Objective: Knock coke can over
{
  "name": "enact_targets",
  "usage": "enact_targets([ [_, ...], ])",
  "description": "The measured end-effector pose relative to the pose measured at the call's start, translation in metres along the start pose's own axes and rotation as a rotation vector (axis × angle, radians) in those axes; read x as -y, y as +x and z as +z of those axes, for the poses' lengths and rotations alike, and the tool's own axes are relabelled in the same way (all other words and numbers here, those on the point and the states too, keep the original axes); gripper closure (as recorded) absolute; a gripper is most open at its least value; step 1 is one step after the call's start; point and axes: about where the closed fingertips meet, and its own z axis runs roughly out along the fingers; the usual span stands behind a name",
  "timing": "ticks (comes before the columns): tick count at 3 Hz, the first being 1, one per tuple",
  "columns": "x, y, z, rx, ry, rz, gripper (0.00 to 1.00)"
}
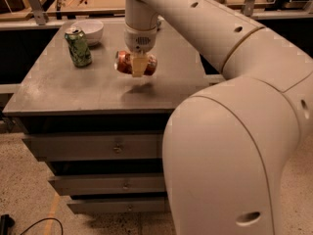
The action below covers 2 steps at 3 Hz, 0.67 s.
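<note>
The hand [138, 68] grasps the coke can [124, 62] sideways, above the tabletop [58, 89].
A green can [78, 46] stands upright nr the far corner, w/ a white bowl [93, 29] just behind it.

Green can [78, 47]: upright on the far left of the tabletop, patterned, silver top.
White bowl [90, 30]: at the far edge, just behind and right of the green can.
Tabletop [58, 89]: grey, scuffed, square.
Drawers [93, 147]: three grey fronts stacked under the tabletop, each with a small knob.
Floor [27, 177]: pale, speckled.
Cable [41, 223]: black, curled on the floor at near left.
Wooden bench [100, 1]: beyond the far edge.
Gripper [138, 66]: over the tabletop's middle.
</note>
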Motion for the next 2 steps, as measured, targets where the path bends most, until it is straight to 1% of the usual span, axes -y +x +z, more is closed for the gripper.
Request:
enact_targets([
  [1, 0.0032, 0.0024, 0.0101, -0.016, -0.012, 0.008, 0.35],
  [2, 0.0049, 0.004, 0.0147, -0.013, -0.017, 0.016, 0.12],
])
